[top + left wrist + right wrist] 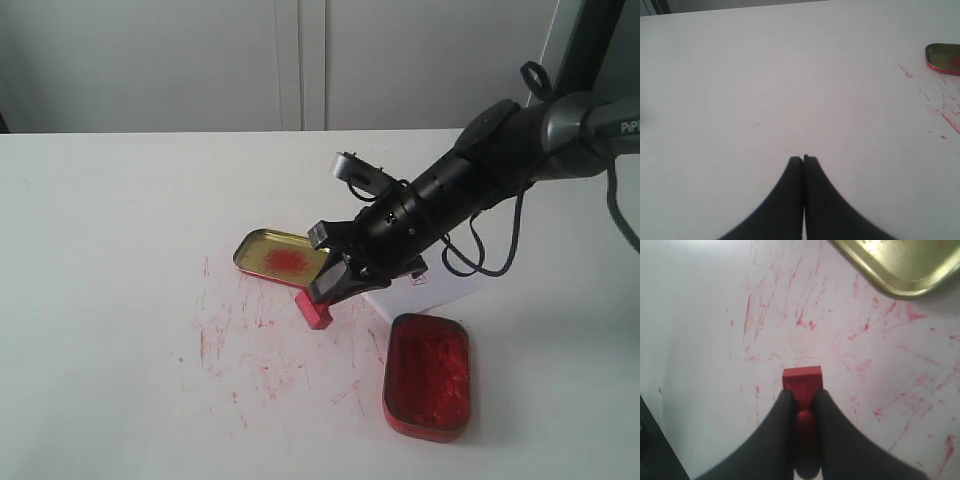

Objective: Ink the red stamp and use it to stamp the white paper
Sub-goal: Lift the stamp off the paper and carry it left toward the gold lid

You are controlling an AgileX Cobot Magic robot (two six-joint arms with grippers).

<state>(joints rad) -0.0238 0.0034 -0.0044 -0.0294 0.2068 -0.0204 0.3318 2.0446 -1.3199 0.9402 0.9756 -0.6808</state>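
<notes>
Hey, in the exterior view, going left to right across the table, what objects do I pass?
gold tin lid → red stamp → red ink tin. The white paper spans the same stretch as the ink tin, so it is left out.

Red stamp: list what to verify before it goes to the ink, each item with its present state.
1. Grip: right gripper closed on the handle of the red stamp - ok.
2. Red ink tin open, ink exposed, nothing over it - ok.
3. Stamp face already inked - cannot tell; the face is out of view.
4. White paper flat and free - cannot tell; the right arm hides most of it.
5. Left gripper shut, away from the tins - ok.
</notes>
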